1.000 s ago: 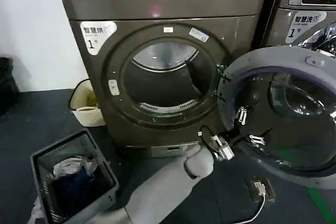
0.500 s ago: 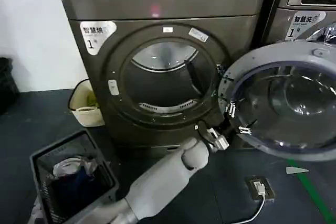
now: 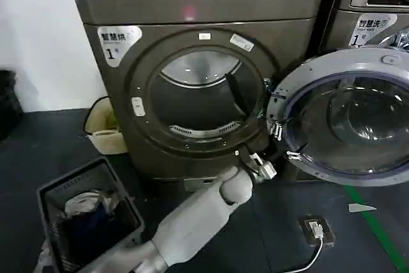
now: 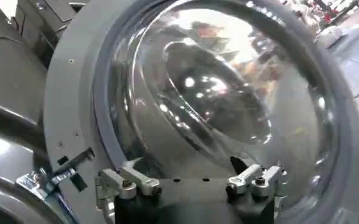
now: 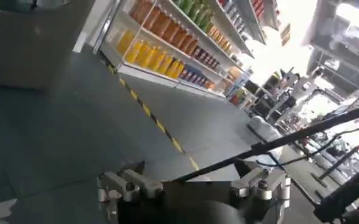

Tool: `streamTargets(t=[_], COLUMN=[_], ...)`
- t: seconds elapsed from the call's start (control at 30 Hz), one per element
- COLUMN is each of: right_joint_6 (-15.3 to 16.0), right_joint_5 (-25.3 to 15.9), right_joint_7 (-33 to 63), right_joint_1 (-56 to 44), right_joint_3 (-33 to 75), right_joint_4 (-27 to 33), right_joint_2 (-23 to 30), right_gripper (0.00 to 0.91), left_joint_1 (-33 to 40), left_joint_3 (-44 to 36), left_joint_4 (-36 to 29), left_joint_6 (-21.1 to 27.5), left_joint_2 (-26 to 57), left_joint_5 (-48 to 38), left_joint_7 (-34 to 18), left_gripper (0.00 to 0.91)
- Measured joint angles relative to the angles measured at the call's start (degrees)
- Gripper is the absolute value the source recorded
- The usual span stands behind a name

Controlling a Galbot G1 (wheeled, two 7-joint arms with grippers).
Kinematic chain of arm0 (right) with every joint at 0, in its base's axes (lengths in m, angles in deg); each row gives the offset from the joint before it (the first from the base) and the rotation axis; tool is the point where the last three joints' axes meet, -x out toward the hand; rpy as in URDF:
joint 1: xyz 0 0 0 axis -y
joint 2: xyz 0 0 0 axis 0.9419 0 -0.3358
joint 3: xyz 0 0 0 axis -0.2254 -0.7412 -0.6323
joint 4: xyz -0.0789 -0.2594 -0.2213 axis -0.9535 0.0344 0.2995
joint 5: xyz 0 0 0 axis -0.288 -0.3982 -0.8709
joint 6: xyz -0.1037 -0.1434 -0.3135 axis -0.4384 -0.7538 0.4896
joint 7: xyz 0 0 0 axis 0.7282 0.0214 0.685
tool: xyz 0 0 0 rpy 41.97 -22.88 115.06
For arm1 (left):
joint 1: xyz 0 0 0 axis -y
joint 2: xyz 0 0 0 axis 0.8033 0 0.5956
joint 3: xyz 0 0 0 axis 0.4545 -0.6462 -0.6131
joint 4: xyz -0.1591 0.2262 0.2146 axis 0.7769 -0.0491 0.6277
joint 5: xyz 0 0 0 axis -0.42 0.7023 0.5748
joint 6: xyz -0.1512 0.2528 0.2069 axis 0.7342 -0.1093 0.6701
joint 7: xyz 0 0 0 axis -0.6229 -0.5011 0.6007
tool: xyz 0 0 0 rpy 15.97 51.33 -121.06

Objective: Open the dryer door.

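The dryer door (image 3: 348, 119) hung wide open at 3 o'clock of the drum opening (image 3: 201, 103), higher than a second before. The left gripper (image 3: 280, 146), fingers spread wide and holding nothing, had drawn back toward the door's hinge-side rim at 8 o'clock.

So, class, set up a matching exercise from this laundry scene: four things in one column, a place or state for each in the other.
Things:
1. dryer door
2. left gripper
3. laundry basket
4. dryer drum

Places or states:
A. on the floor left of the dryer
B. swung wide open
C. by the door's lower edge
D. exposed

Pairs: 1-B, 2-C, 3-A, 4-D
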Motion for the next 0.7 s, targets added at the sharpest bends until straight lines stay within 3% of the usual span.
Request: streamTargets(t=[0.33,0.7], right_joint_6=[-0.81,2.39], right_joint_5=[1.94,-0.73], right_joint_7=[-0.97,1.19], right_joint_1=[0.18,-0.7], right_joint_3=[0.14,1.32], right_joint_4=[-1.16,0.18], right_joint_2=[0.0,1.47], right_gripper=[0.907,0.907], left_joint_1=[-1.18,-3.62], left_joint_3=[-0.52,-1.09], left_joint_4=[-2.21,-10.82], left_joint_6=[0.91,5.18], left_joint_2=[0.0,-0.01], left_joint_5=[-0.99,-6.07], left_joint_7=[1.39,1.29], left_gripper=[0.907,0.907])
